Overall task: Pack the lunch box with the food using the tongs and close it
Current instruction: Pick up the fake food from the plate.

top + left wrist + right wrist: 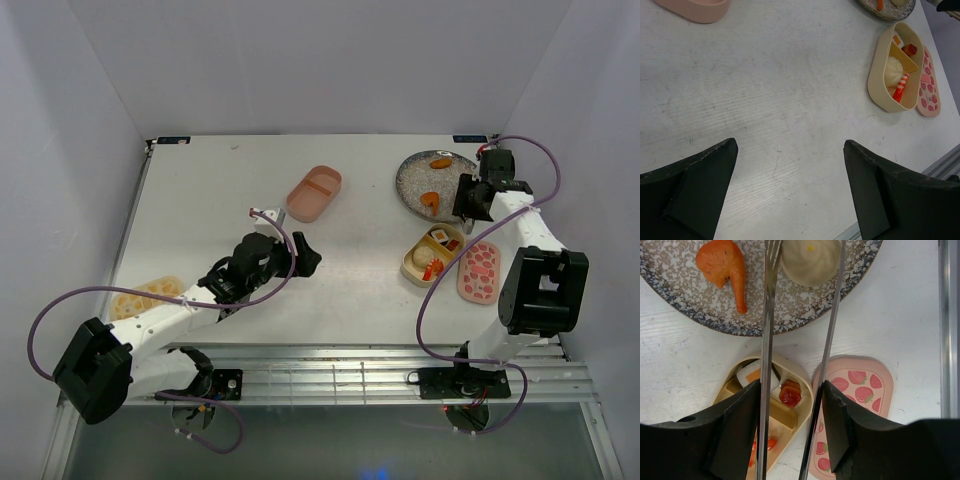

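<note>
Both arms of tongs [832, 315] astride cream bun [812, 260] on plate [685, 310]; orange piece [720, 262] nearby

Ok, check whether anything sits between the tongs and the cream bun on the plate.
Nothing visible does. The tongs straddle the cream bun on the plate, one arm on each side. The orange piece lies off to the side, apart from the bun. Toward the tan box, only the plate's rim lies between.

Tan tray [875, 82] part-filled, tongs [767, 340] flanking bun [810, 262]

two trays [314, 193], two lids [479, 271], one plate [408, 190], one tongs [768, 340]
</note>
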Motion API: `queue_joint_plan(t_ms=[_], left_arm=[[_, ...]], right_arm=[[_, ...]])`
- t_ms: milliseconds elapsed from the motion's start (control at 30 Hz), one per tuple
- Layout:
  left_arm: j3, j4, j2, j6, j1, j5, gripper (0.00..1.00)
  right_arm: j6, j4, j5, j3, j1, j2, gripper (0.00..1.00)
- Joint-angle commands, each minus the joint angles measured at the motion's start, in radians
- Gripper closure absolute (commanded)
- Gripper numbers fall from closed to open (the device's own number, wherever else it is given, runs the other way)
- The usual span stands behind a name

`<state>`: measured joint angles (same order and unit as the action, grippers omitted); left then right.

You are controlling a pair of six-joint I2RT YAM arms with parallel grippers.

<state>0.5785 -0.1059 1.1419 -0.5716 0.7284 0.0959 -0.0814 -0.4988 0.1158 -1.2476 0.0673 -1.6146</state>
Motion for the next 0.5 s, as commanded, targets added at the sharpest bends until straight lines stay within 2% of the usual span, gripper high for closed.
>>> queue_joint_plan(t_ms=[0, 467], left_arm=[[-0.008, -0.009, -0.041, 0.009, 0.003, 0.018, 0.02], [-0.012, -0.014, -0.047, 0.009, 0.002, 0.022, 0.02]], right_arm=[[-0.004, 0.049, -0.028, 0.014, 0.006, 0.027, 0.44], [-0.014, 0.051, -0.015, 0.027, 0.014, 0.009, 0.43]])
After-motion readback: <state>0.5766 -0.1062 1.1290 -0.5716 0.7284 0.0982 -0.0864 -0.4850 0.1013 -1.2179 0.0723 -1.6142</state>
